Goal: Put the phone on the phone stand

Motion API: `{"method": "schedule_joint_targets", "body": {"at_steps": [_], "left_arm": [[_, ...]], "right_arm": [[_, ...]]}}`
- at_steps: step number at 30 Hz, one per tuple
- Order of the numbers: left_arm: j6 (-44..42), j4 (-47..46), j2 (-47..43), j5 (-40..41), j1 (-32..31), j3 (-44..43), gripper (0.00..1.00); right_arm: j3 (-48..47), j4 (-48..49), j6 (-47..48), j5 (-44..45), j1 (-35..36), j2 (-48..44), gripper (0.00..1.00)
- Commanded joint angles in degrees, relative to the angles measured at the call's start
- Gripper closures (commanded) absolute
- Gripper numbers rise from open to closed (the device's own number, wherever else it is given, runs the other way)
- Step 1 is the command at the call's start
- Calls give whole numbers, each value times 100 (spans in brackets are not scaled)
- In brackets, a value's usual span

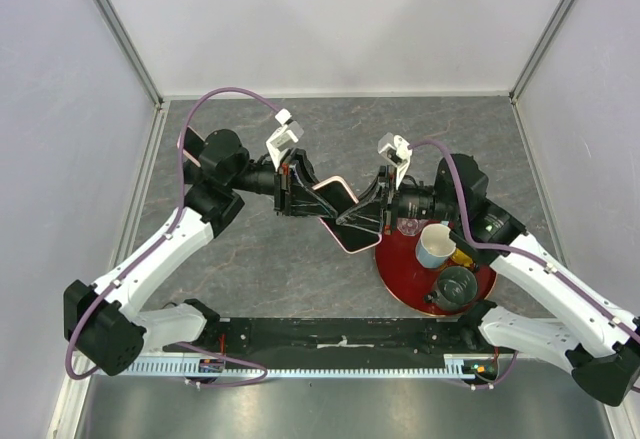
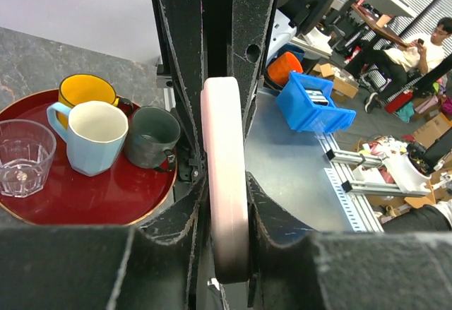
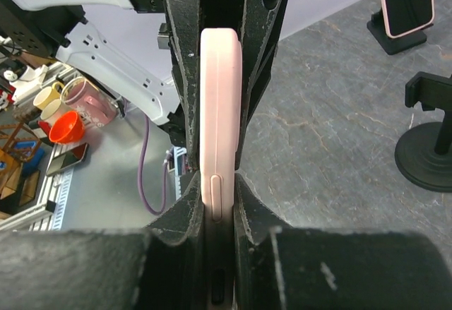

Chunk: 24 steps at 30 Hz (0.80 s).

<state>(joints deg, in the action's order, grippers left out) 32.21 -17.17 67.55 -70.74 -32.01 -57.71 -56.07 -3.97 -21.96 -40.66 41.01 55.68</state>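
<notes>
The phone (image 1: 345, 231), in a pink case, is held above the table between both arms. My left gripper (image 1: 300, 191) is shut on its left end and my right gripper (image 1: 370, 211) on its right end. In the left wrist view the phone (image 2: 224, 155) stands edge-on in my left gripper (image 2: 226, 204). In the right wrist view the phone (image 3: 220, 112) stands edge-on in my right gripper (image 3: 219, 190). The phone stand (image 3: 426, 156), black with a round base and short stem, stands empty on the grey table at that view's right edge. It does not show in the top view.
A red tray (image 1: 400, 289) at the front right carries a light blue mug (image 1: 435, 246), a yellow mug (image 1: 462, 256), a dark mug (image 1: 452, 287) and a clear glass (image 1: 408, 227). Another pink phone (image 3: 405, 3) leans on a black block behind the stand.
</notes>
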Motion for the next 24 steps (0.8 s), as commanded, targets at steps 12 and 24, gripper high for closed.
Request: {"method": "schedule_joint_targets", "body": {"at_steps": [12,24], "left_arm": [[-443,346,-110,-318,-200,-320,54],[-487,425,-110,-221,-209,-355,93]], "right_arm": [[-703,-1265,912,-99,-14,189,100],[-686,-1282,903,15,-6,197,100]]}}
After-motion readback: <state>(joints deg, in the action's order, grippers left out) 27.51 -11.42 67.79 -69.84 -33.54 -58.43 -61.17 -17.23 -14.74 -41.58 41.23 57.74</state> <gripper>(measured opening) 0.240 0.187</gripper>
